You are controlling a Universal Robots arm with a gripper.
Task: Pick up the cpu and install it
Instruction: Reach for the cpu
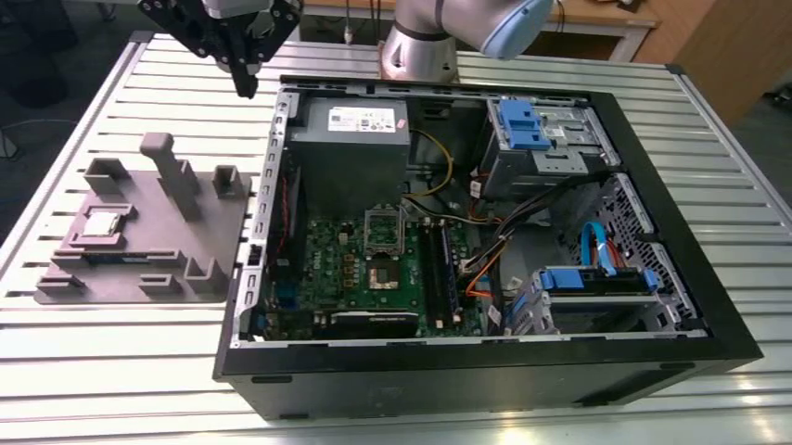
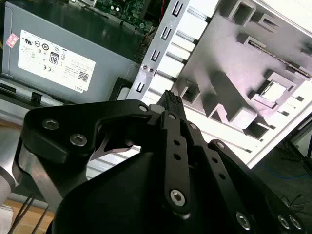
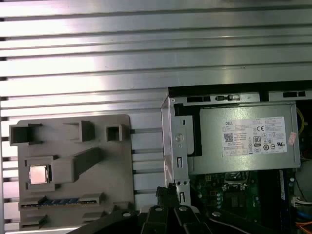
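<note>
The cpu is a small silver square lying flat in a recess of the grey holder block, at the exterior view's left of the computer case. It also appears in both wrist views, cpu and cpu. My gripper hangs high above the table near the case's far corner, well away from the cpu. Its black fingers meet at the tips with nothing between them, so it is shut. The motherboard socket sits in the middle of the open case with its metal frame lifted.
A grey power supply box with a white label fills the case's far corner. Blue drive brackets and loose cables lie toward the exterior view's right. A memory stick rests in the holder block. The slatted metal table surrounds everything.
</note>
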